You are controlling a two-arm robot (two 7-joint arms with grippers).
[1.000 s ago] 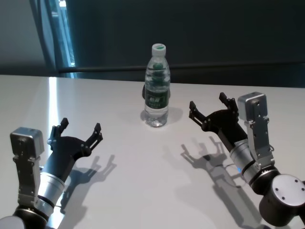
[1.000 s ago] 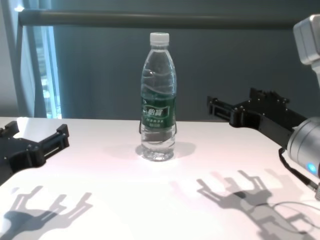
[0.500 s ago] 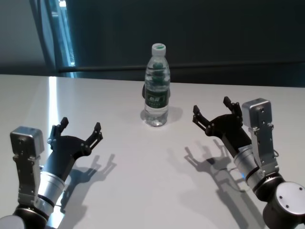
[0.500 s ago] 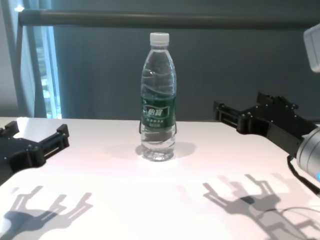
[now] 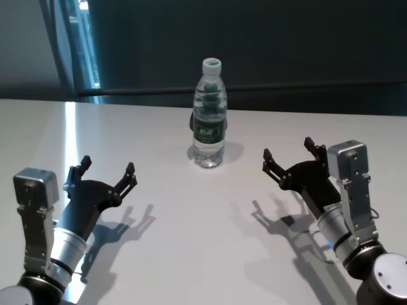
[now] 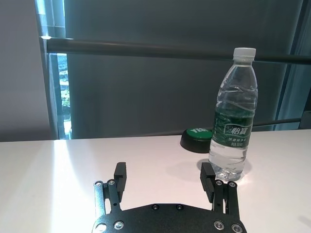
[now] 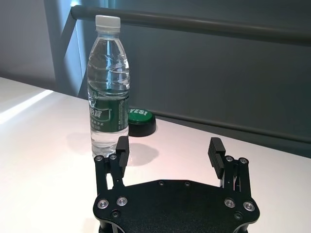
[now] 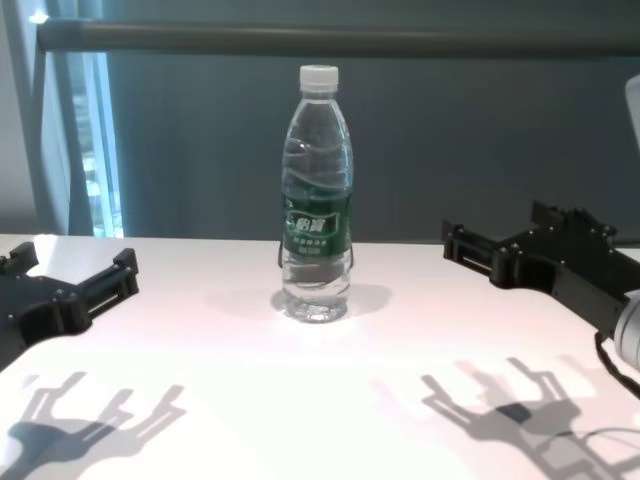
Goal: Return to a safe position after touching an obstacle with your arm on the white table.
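The bottle (image 5: 209, 114) stands upright on the white table (image 5: 191, 254), long axis vertical, white screw cap on top, at about 12 o'clock in the head view. It is clear ribbed plastic with a dark green label band. The right claw (image 5: 289, 160) hovers over the table at about 4 o'clock from the bottle, apart from it, its black fingers spread wide. The left claw (image 5: 107, 173) hangs at about 7 o'clock from the bottle, farther off, fingers likewise apart. A round green-topped button (image 7: 138, 121) sits just behind the bottle.
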